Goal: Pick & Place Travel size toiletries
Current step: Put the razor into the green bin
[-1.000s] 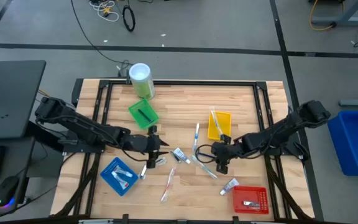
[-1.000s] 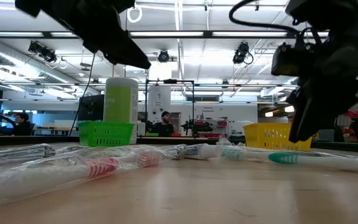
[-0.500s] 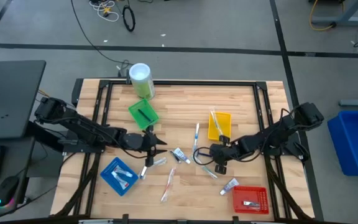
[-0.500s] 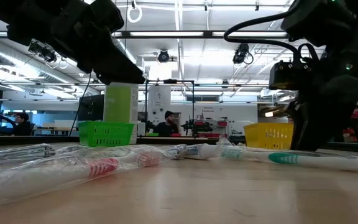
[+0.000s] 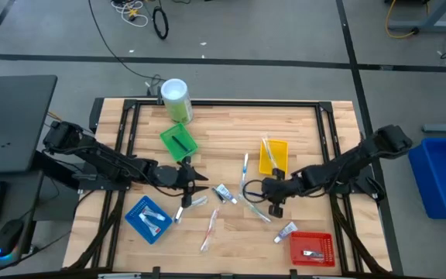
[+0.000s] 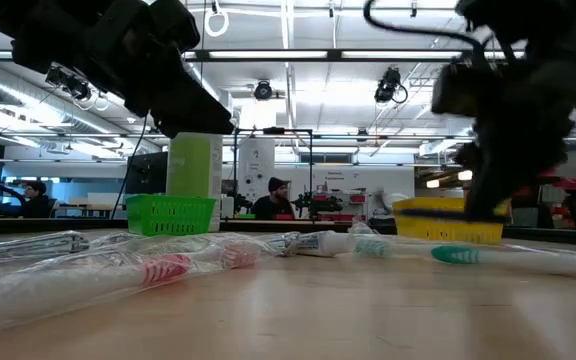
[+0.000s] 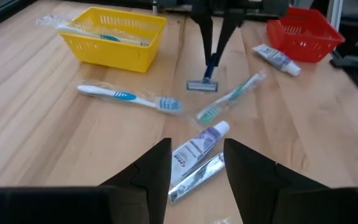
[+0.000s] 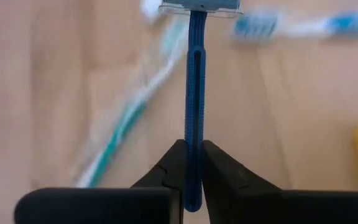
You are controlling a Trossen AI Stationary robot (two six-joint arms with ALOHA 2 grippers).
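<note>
The right tool (image 8: 190,163) is clenched on the handle of a blue razor (image 8: 194,93), gripping it low on the shaft so the head points away from the wrist; from the left wrist view the razor (image 7: 206,74) hangs nearly upright, its head held clear of the wooden surface (image 5: 231,128), between a blue-and-white toothbrush (image 7: 131,98) and a green toothbrush in clear wrap (image 7: 229,97); from above, the right tool (image 5: 272,188) sits near the middle of the surface, just below the yellow tray (image 5: 273,155), which holds a wrapped toothbrush.

The left tool (image 5: 194,179) hovers with its fingers (image 7: 151,171) spread apart and nothing between them, over a white tube (image 7: 196,147) and a silvery tube (image 7: 197,177) lying side by side; the blue tray (image 5: 150,218) just beside it holds some small tubes; the green tray (image 5: 178,142) carries a thin black piece; the red tray (image 5: 312,248) at the near right corner has a silvery item in it, with another small tube (image 5: 286,230) lying just outside it; a pink toothbrush (image 5: 210,230) lies loose toward the front edge; the green canister with a white lid (image 5: 176,99) stands at the far edge.
</note>
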